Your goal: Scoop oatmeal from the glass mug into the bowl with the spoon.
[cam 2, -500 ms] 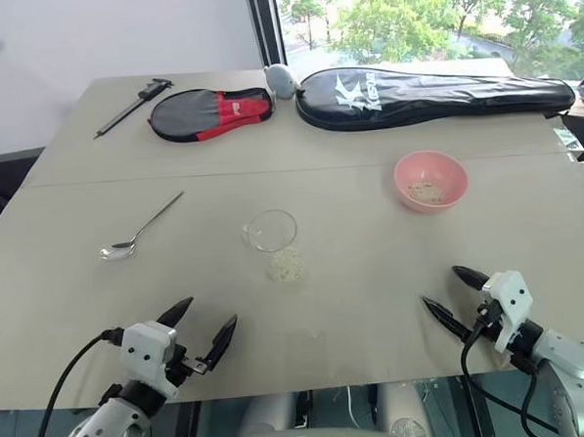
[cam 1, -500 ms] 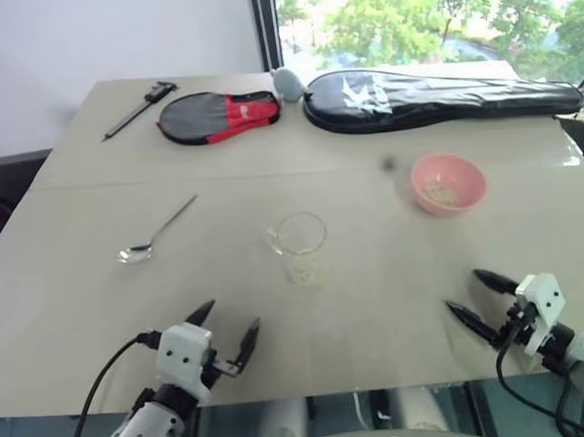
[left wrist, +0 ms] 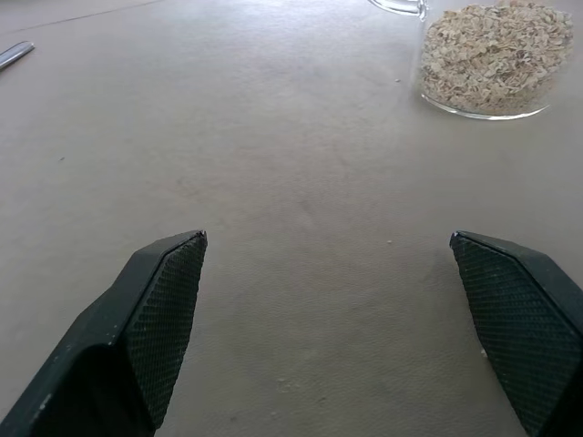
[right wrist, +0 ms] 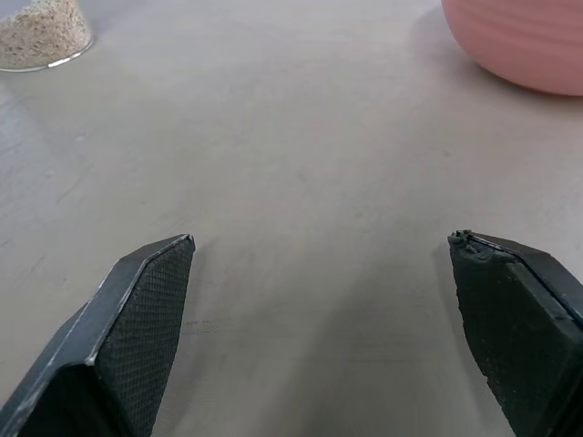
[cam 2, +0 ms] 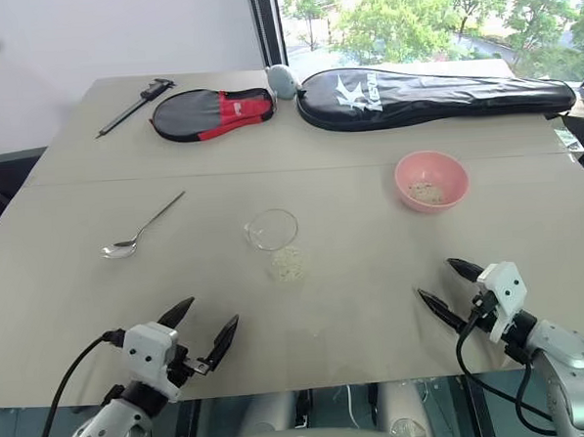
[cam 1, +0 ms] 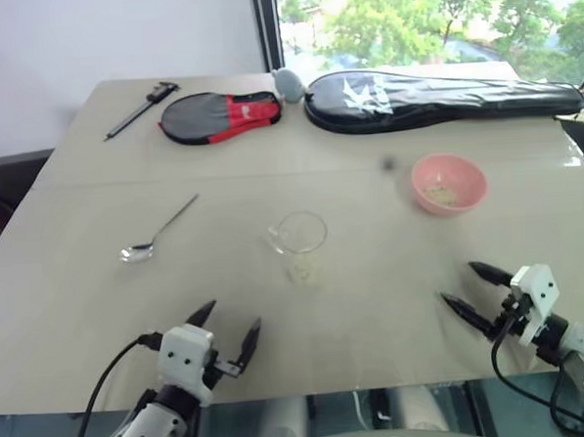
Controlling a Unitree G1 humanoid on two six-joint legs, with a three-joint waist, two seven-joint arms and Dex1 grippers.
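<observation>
Spoon: the spoon [cam 2: 136, 236] is lying flat on the table [cam 2: 375, 302], left of the glass mug [cam 2: 273, 237] — thin, hard and shiny, so probably slippery. Best grabbed at the middle of its long handle.
Mug: it is standing upright mid-table, holding the oatmeal [left wrist: 492, 56] — glass, so it could break.
Bowl: the bowl [cam 2: 431, 181] is sitting further right, with some flakes inside.
Left gripper: the left gripper [cam 2: 198, 331] is hanging wide apart, holding nothing.
Right gripper: the right gripper [cam 2: 444, 285] is hanging wide apart too, empty.
</observation>
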